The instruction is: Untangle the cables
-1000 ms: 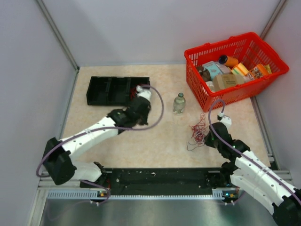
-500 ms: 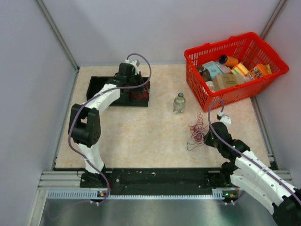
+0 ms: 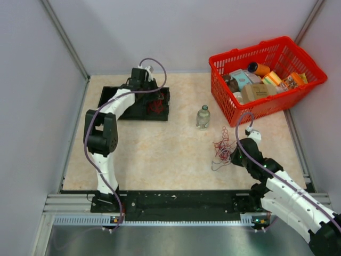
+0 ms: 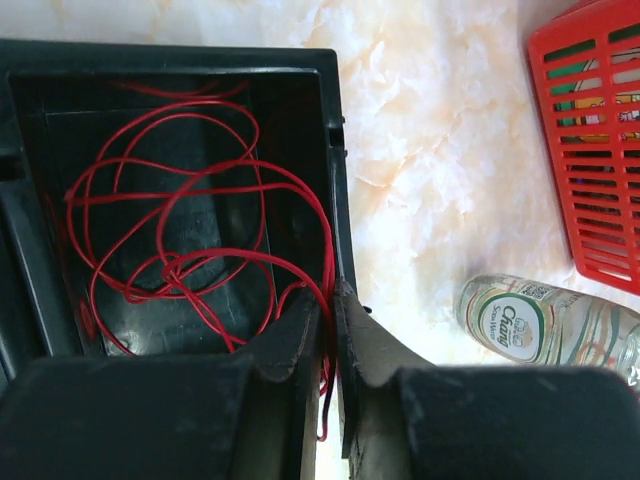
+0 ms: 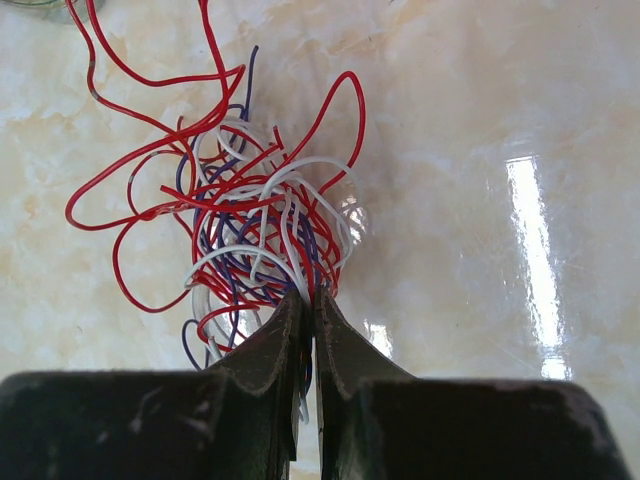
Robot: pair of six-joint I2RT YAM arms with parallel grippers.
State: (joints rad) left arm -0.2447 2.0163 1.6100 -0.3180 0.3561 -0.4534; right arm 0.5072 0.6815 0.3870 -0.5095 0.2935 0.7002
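The left end effector hangs over a black tray at the back left of the worktop, at the compartment on the tray's right end in the overhead view. A single red cable lies in that compartment in loose, overlapping loops, with a small knot of crossings near the middle. One strand of it runs up to the fingertips and down through the narrow slit between them. The jaws stand only a sliver apart, and whether they pinch that strand cannot be told.

The right end effector is low over the worktop on the right side. Its jaws are closed to a hairline on the near edge of a tangle of red, white and dark blue cables, with a white strand passing down between the fingers. The tangle lies on the worktop, red loops spreading out to the left and away from the fingers.

A small clear bottle stands upright between the tray and the tangle, near a red basket full of packaged goods at the back right.
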